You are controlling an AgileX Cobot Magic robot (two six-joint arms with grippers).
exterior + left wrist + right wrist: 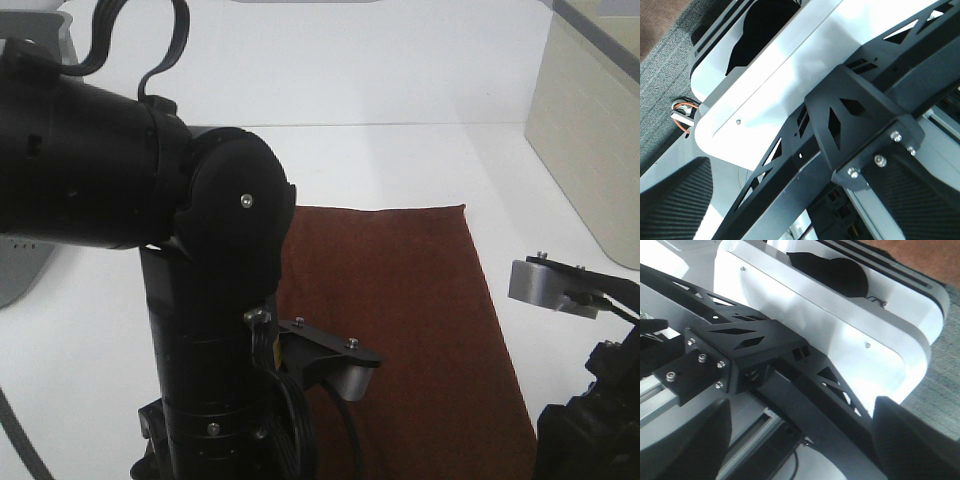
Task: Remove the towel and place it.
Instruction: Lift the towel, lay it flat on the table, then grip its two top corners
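The towel lies flat and spread out on the white counter, so we think the job is nearly done. Its long side runs from the robot toward the back. The left pincer and right pincer both gape wide and hold nothing.

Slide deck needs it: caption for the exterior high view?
Brown towel lies flat on the white table, left arm filling the foreground, right arm at the frame edge.
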